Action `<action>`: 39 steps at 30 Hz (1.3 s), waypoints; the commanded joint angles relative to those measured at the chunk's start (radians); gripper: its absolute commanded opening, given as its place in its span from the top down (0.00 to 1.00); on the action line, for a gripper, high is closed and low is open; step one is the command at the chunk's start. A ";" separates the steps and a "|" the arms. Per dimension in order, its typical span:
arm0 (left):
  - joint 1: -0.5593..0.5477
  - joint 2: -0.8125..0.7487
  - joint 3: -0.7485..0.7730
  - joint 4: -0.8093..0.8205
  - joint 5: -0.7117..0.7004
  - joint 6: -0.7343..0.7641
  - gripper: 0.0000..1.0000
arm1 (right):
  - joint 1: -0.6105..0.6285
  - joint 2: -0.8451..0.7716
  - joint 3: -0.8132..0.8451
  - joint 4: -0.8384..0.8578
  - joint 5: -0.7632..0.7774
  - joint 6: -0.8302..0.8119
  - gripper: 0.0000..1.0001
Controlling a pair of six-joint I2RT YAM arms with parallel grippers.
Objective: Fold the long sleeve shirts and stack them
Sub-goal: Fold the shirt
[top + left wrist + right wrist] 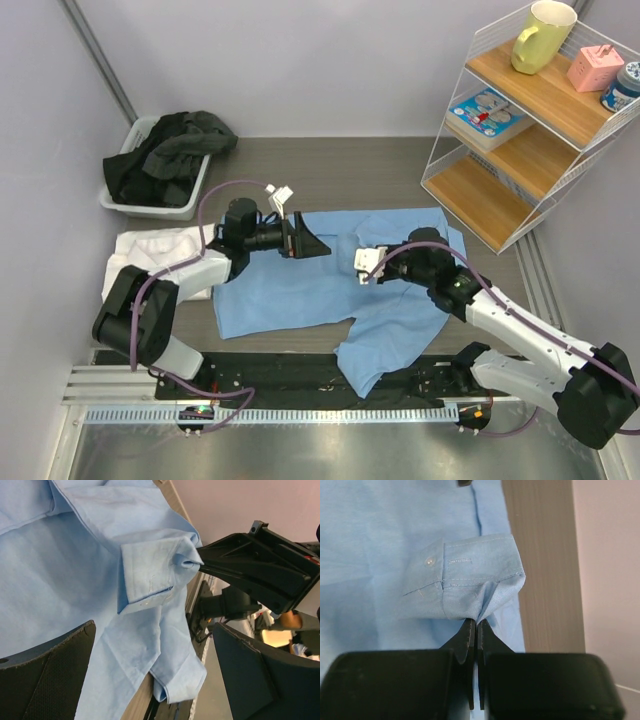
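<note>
Hidden / unclear: white shirt (150, 250) lies at the left edge of the table (380, 175), its right part covered by my left arm, so I cannot tell how it is folded. In the overhead view the right gripper's fingertips are lost against the arm and cloth. A sleeve of the light blue shirt (300, 290) hangs over the near table edge onto the black base strip. The blue-and-white jar (628, 85) is cut off by the right frame border.

Containers: grey bin (120, 195), upper left, holds a heap of dark clothes (170, 150) spilling over its rim. Wire shelf (500, 140), upper right: top board carries a yellow mug (542, 35), a pink box (595, 68) and the jar; the board below carries what looks like a flat printed packet (488, 115). The bottom board is bare.

Task items: blue shirt spread flat across mid-table, white shirt just beside it to the left.

Jaws: right gripper (474, 627) pinched tight on the fabric just behind the buttoned cuff (470, 575), the cuff raised clear of the shirt body. Left gripper (154, 627) stands wide apart, holding nothing, above the shirt's upper middle and facing the cuff
</note>
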 commanded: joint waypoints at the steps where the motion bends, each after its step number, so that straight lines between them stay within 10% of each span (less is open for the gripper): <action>1: 0.001 0.032 -0.051 0.409 -0.035 -0.195 0.00 | 0.004 -0.022 0.008 0.188 0.046 0.061 0.99; 22: -0.060 0.349 0.110 0.876 0.063 -0.453 0.05 | 0.006 0.003 0.105 0.155 0.046 0.116 0.99; 31: -0.063 0.296 0.115 0.917 0.052 -0.577 0.74 | 0.004 0.001 0.100 0.158 0.077 0.128 0.97; 33: -0.063 0.242 0.129 0.851 0.078 -0.556 1.00 | 0.004 -0.016 0.092 0.149 0.090 0.133 0.86; 36: -0.063 0.137 0.150 0.645 0.086 -0.472 1.00 | 0.004 -0.060 0.073 0.135 0.116 0.153 0.68; 37: -0.069 0.106 0.159 0.581 0.087 -0.374 1.00 | 0.004 -0.074 0.069 0.120 0.127 0.177 0.47; 39: -0.085 0.029 0.217 0.175 0.060 -0.187 1.00 | 0.003 -0.124 0.074 0.063 0.165 0.222 0.30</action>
